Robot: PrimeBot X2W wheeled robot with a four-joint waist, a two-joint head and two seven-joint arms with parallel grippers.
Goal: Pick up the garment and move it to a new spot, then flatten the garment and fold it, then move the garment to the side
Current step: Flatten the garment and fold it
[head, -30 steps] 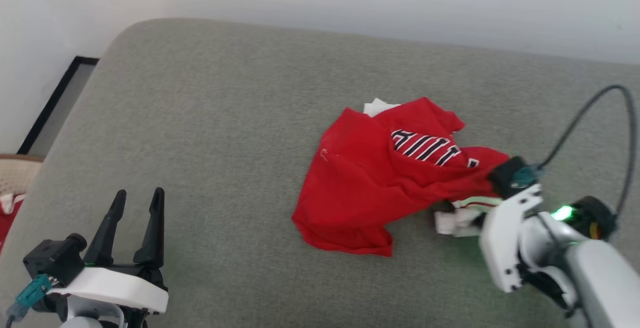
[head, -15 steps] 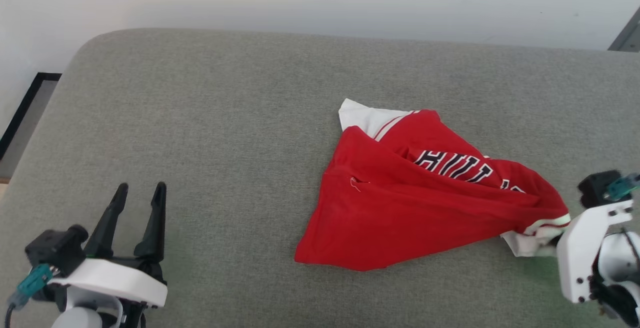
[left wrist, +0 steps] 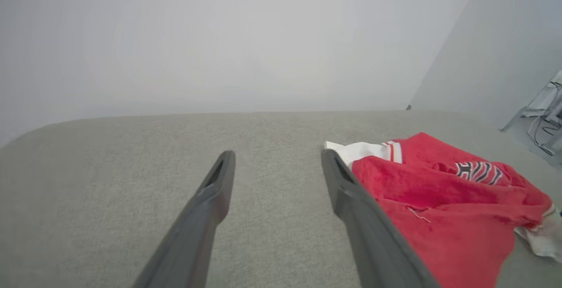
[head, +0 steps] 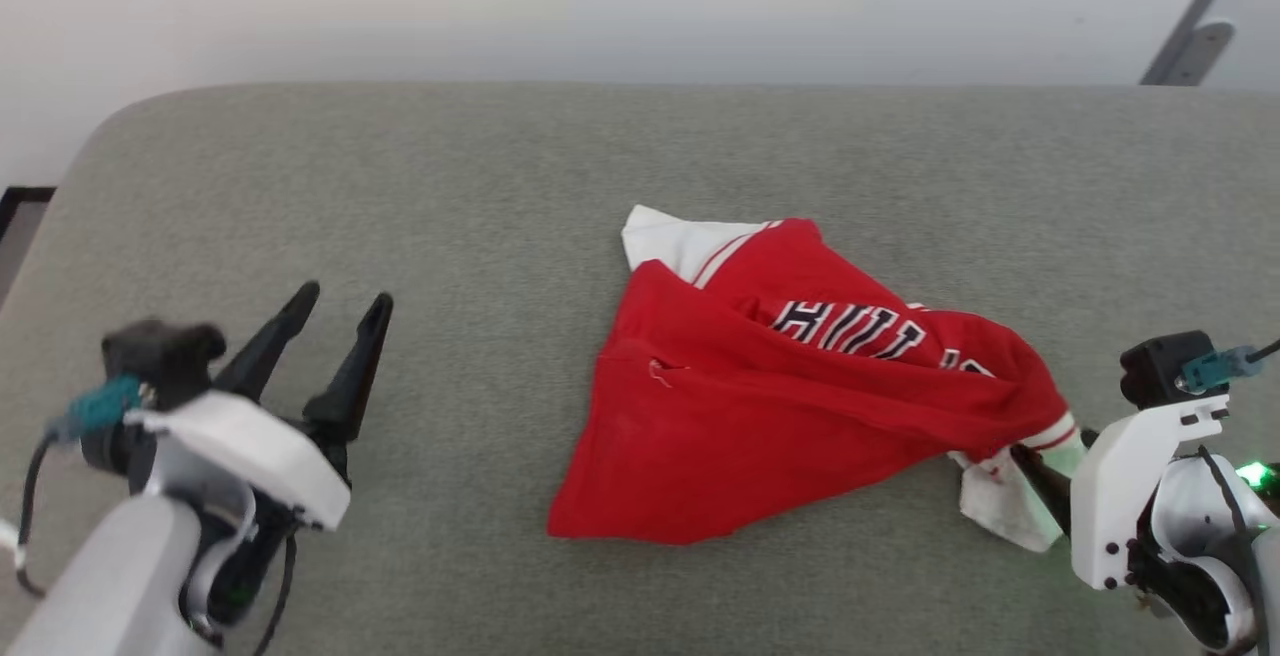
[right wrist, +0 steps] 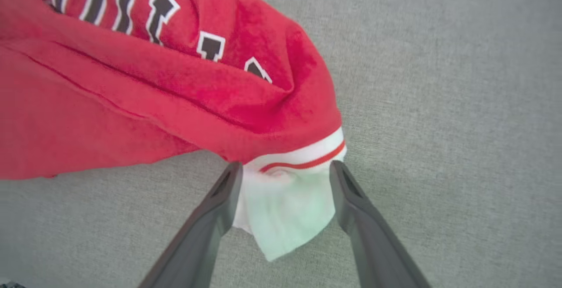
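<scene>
**A:** Half a second ago the right gripper (right wrist: 285,168) was pinched shut on the white sleeve end (right wrist: 287,209). It has since let go. Its two fingers now stand apart, and the sleeve end lies loose between them on the grey cushion (head: 400,186).

**B:** And the garment (head: 760,426)?

**A:** It lies right of the cushion's middle, drawn out into a rumpled wedge with its narrow end at the right gripper. The lettering (head: 850,328) is half buried in a fold. Its shape has hardly changed. The view has swung, so its shift across the picture is the camera's doing.

**B:** The left gripper (head: 347,294)?

**A:** Its fingers are spread wide and empty. It is well to the left of the cloth and touches nothing.

**B:** Which step is in hand, then?

**A:** The move to a new spot looks done, and flattening seems to be only just starting.

**B:** What does the next move call for?

**A:** Probably both arms. Each would take an edge or corner, the left reaching across to the red hem nearest it, and they would pull apart so the folds open. The right gripper would likely need to back clear of the sleeve first, or it may drag it along.
</scene>
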